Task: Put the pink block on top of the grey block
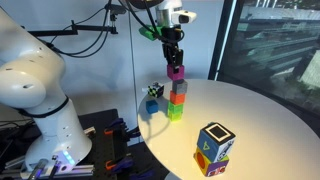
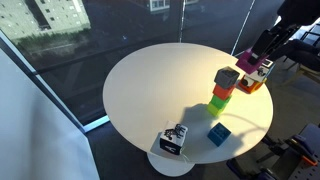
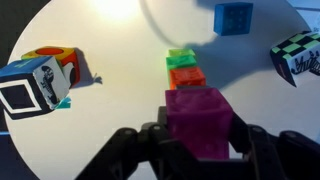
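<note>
The pink block (image 3: 200, 120) is a small magenta cube clamped between my gripper's (image 3: 200, 150) black fingers. In both exterior views the gripper (image 1: 175, 62) (image 2: 256, 55) holds the pink block (image 1: 176, 72) (image 2: 247, 62) in the air by the stack. The stack is the grey block (image 2: 227, 77) on an orange block (image 2: 220, 92) on a green block (image 2: 217, 104) on a yellow-green block. In an exterior view the pink block hangs just over the grey block (image 1: 178, 86). In the wrist view the orange block (image 3: 186, 76) and green block (image 3: 181, 57) show, and the grey block is hidden.
On the round white table (image 1: 250, 110) lie two large multicoloured patterned cubes, one on top of the other, a black-and-green checkered cube (image 2: 175, 140) (image 3: 297, 55) and a blue block (image 2: 218, 133) (image 3: 233, 17). The table edge and glass walls are close by.
</note>
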`<action>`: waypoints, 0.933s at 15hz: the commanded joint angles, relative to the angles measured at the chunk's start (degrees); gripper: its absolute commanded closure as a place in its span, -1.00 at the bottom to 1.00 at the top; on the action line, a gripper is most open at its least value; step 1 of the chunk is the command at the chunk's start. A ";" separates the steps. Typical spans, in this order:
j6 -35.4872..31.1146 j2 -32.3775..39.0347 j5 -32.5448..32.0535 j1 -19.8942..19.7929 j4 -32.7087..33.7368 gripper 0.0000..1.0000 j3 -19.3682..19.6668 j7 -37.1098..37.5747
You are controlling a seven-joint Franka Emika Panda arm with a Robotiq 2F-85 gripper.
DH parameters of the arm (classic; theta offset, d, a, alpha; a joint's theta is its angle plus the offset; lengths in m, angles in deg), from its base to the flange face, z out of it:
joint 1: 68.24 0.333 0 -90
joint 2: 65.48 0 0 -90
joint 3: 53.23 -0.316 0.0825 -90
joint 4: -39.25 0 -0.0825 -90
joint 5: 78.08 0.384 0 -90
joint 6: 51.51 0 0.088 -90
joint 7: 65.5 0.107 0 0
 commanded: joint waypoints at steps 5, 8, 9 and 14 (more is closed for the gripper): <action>3.92 5.58 -0.52 -0.56 7.18 0.36 -1.93 6.94; 4.88 8.18 -0.62 -0.63 9.58 0.36 -1.87 8.45; 5.27 9.07 -0.62 -0.61 10.42 0.36 -1.82 8.76; 5.79 12.47 -0.98 -0.42 13.15 0.36 -1.91 10.38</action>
